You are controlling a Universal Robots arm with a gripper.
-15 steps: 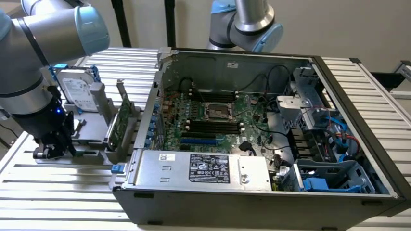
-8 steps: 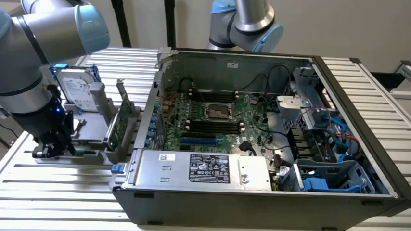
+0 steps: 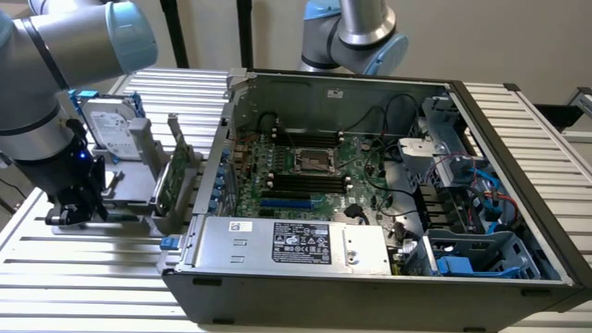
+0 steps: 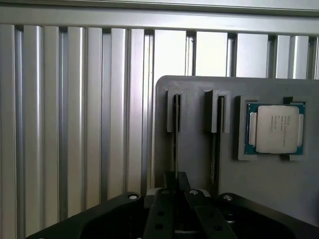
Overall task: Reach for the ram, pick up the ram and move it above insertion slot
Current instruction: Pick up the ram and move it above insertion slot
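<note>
Tool (image 4: 177, 183) at ram (image 4: 175, 149), processor (image 4: 277, 128) beside.

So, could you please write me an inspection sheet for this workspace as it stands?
Surface: slatted metal table, carrying a grey holder and an open case.
Job's things: ram stands on edge in a holder slot; the neighbouring slot looks filled too. Memory slots are black rows on the board inside the case.
Clutter: hard drive, green card and CPU, all in the holder.
Grippers: gripper is low at the holder, in line with the ram.
Cables: leads, black, blue and red, inside the case.
Surroundings: second arm behind the case.
</note>
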